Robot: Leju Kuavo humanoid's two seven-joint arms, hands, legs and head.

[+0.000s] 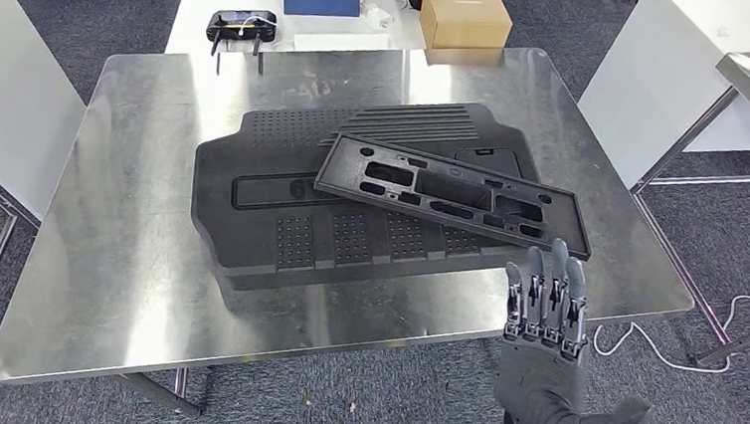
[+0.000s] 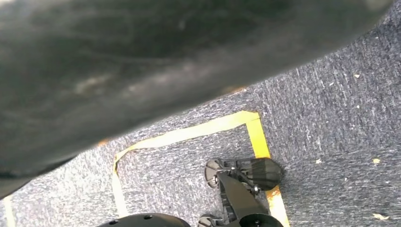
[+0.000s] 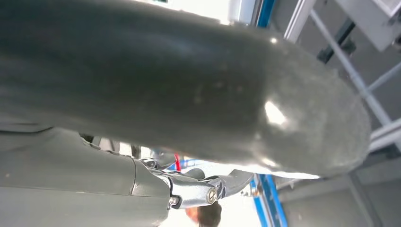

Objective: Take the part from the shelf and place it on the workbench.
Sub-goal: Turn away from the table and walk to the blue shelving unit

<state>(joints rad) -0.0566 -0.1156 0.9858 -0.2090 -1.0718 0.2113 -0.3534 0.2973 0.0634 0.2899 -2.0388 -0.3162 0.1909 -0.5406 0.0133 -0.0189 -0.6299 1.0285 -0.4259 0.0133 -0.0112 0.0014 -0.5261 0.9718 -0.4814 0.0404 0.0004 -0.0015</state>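
A metal workbench (image 1: 129,255) fills the middle of the head view. On it lies a big black ribbed panel (image 1: 283,181), and a smaller black slotted part (image 1: 447,192) rests across that panel's right half, tilted. The right hand (image 1: 546,349) is raised just in front of the bench's near edge, fingers straight and apart, thumb out to the side, holding nothing. The left hand (image 2: 142,61) shows as a dark blur; I cannot tell its state. Behind the bench sit a cardboard box (image 1: 464,17) and a black controller (image 1: 241,27).
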